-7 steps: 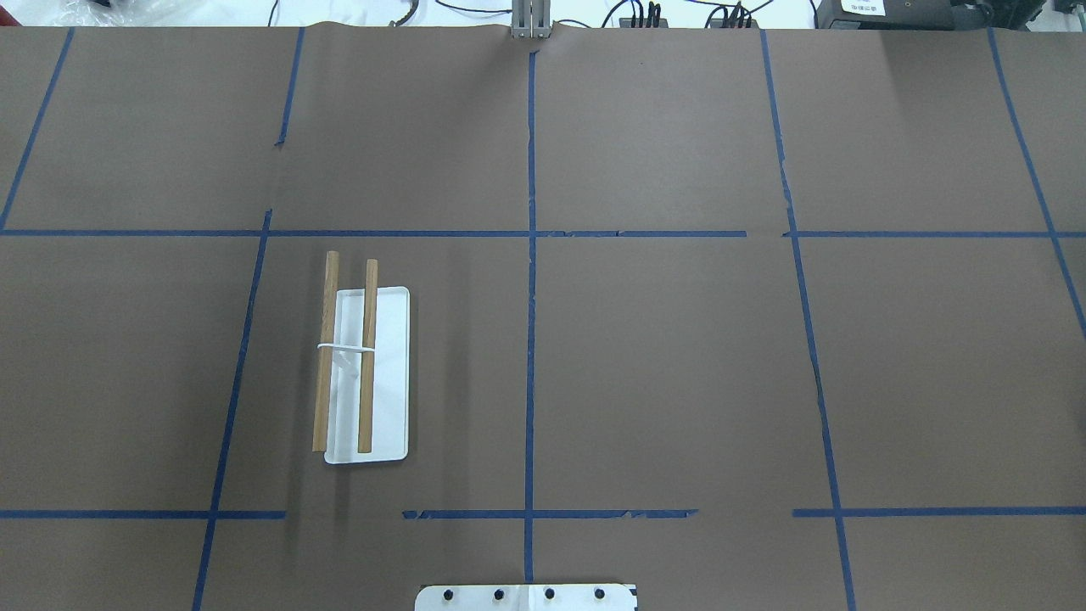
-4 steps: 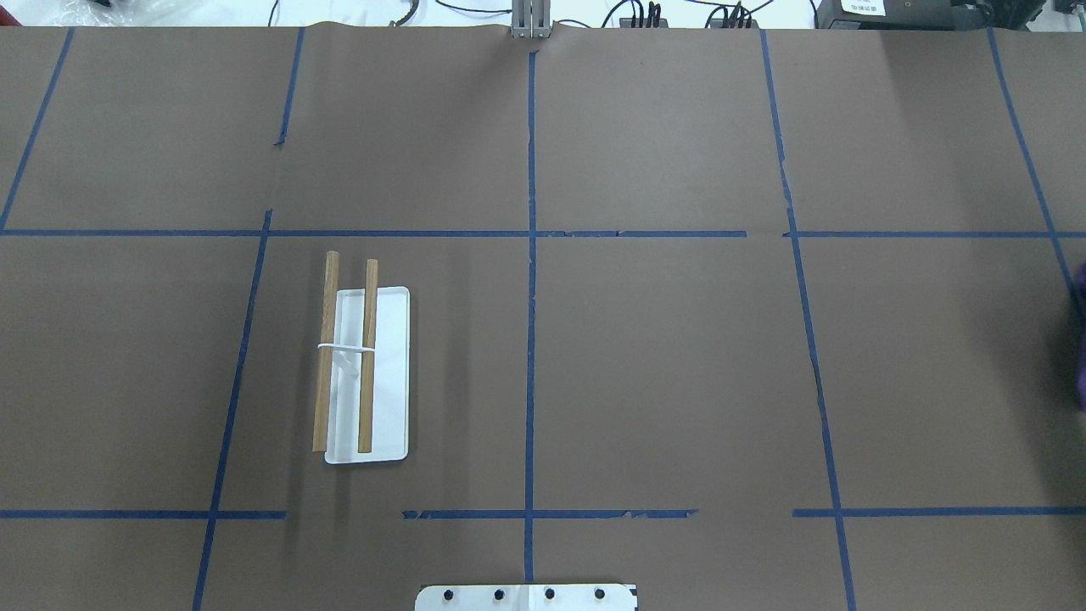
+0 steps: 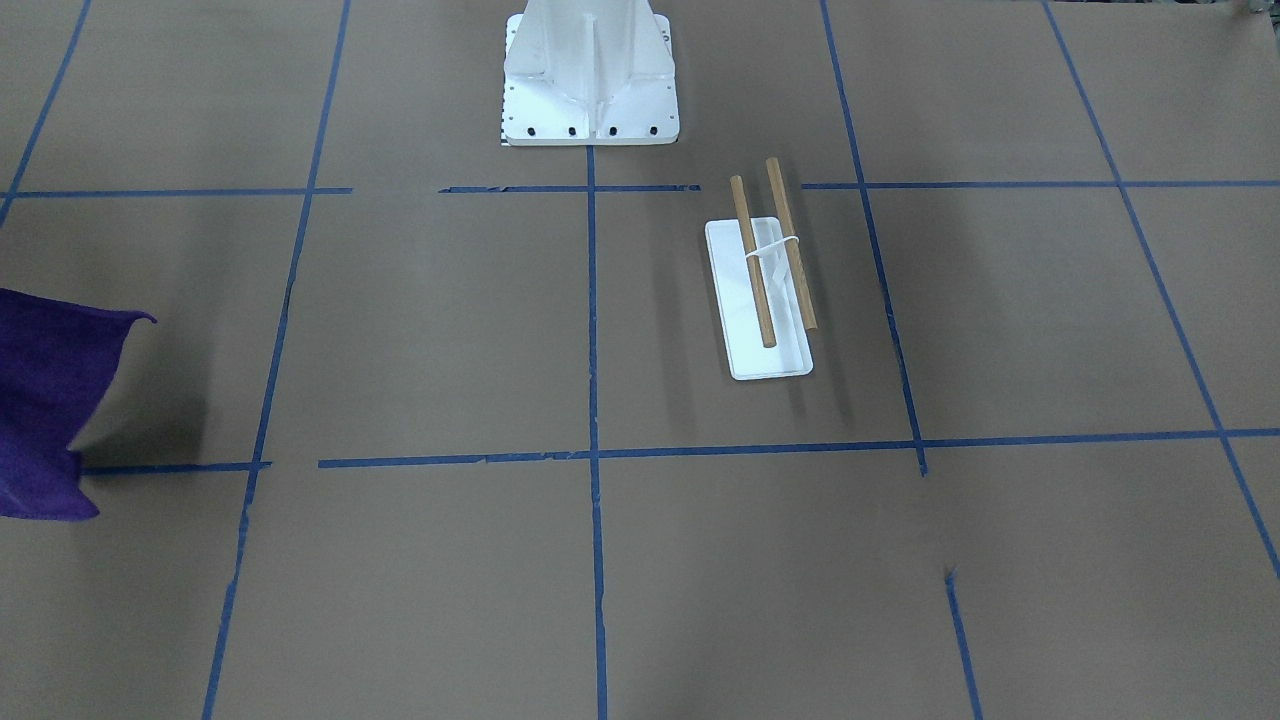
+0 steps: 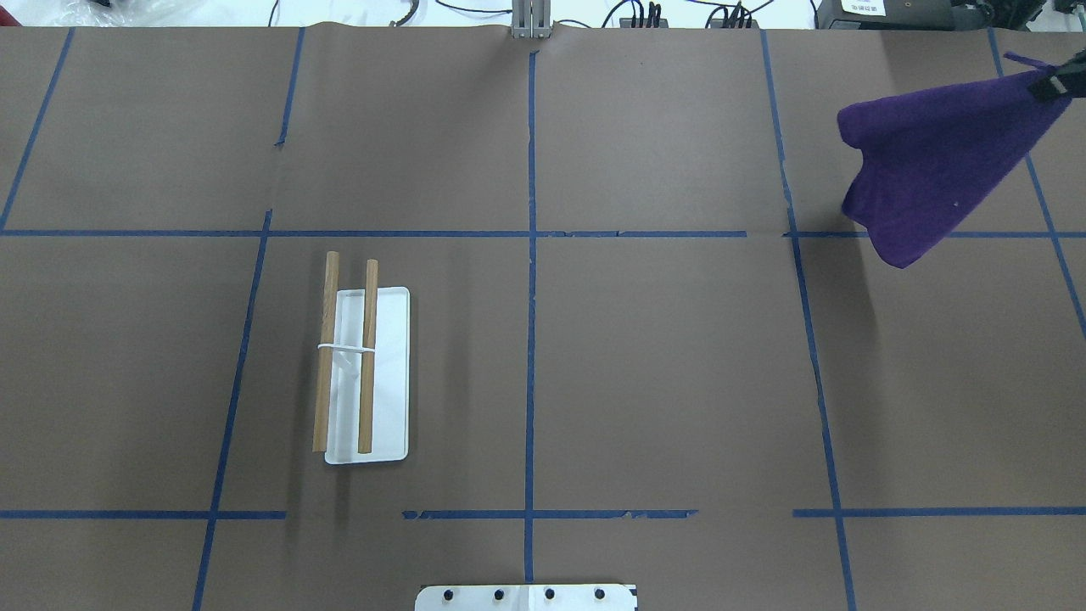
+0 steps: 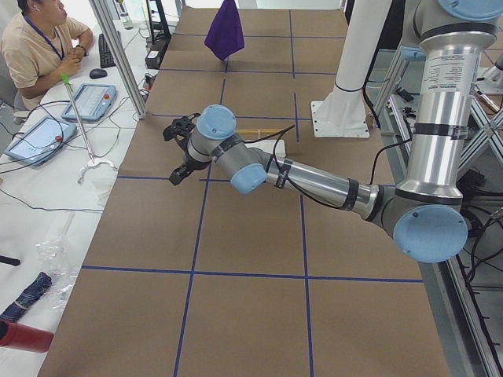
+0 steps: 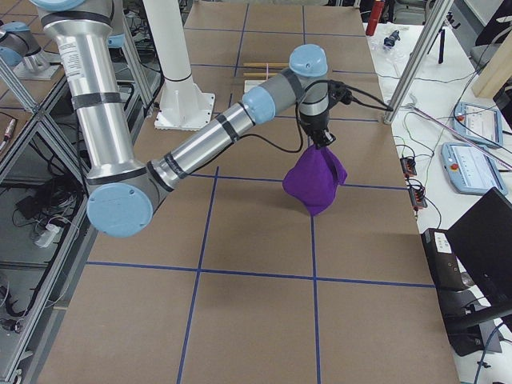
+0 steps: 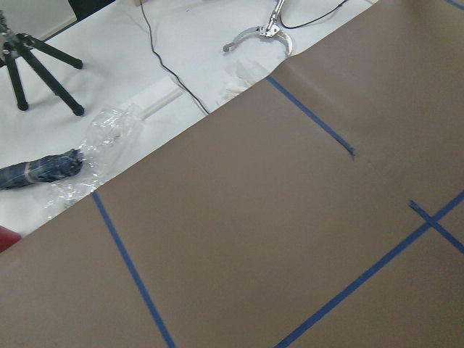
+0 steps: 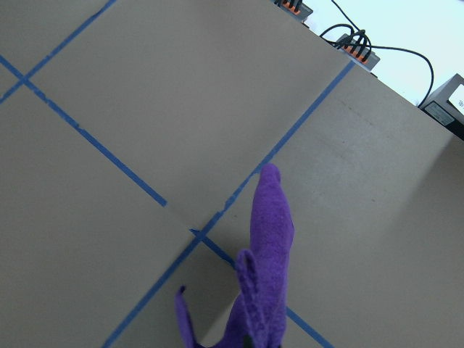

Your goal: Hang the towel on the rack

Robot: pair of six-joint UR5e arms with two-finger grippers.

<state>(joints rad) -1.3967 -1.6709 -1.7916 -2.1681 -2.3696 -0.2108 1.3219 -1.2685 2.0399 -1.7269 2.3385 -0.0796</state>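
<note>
- The left gripper shows only in the left side view, a little left of centre and over bare table. I cannot tell whether it is open or closed. Its own camera sees no cloth, just brown paper, blue tape and the clutter beside the table.
- The rack sits at middle left of the overhead view. Its two wooden rods lie side by side over a flat white base, and nothing is on them. It looks light, so a tug on cloth dragged across it could shift or tip it.
- The towel is in the upper right of that view, well apart from the rack. It is purple and hangs in a loose cone from one pinched corner.
- It looks soft, light and limp, and it holds no shape of its own. It is neither fragile nor slippery, but it is likely to swing and fold.
- A grip on a corner or edge suits it. A second grip on the neighbouring corner would spread it flat for draping over a rod.
- The right gripper is at the far upper right edge. Its fingers are closed tight on the towel's top corner with no visible gap, and they carry it seemingly clear of the table.
</note>
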